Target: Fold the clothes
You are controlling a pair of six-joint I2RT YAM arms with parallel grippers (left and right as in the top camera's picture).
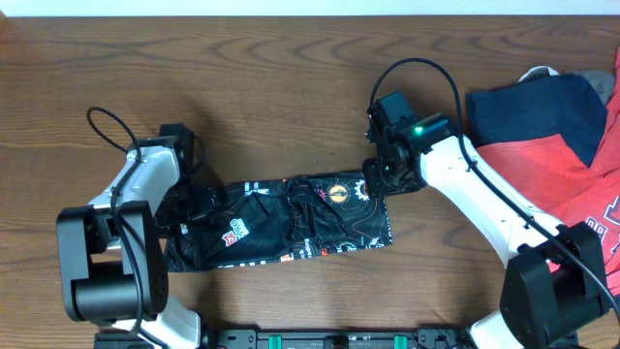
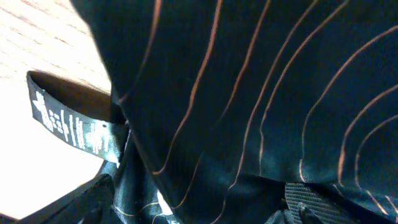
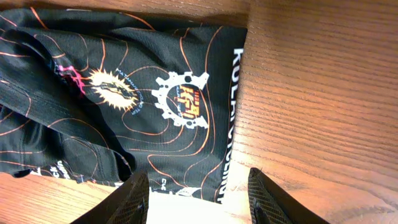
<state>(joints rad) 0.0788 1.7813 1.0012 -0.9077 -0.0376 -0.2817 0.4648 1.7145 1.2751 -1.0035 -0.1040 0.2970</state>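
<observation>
mid-fold i reckon: jersey (image 1: 291, 225) bunched, right gripper (image 3: 198, 177) fingers apart, empty, at its 3 o'clock edge, left gripper (image 1: 186, 202) at 9 o'clock, can't make out its grip, next pinch that edge

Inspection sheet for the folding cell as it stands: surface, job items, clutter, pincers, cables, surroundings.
Surface: wood-grain table.
Job's things: black jersey rumpled in a long strip near the front; red-and-navy garments piled at the right edge.
Clutter: nothing seen.
Pincers: left pincer at the jersey's left end, state unclear; right pincer open over its right edge.
Cables: left arm's cable and right arm's cable loop clear of the cloth.
Surroundings: nothing seen.
</observation>
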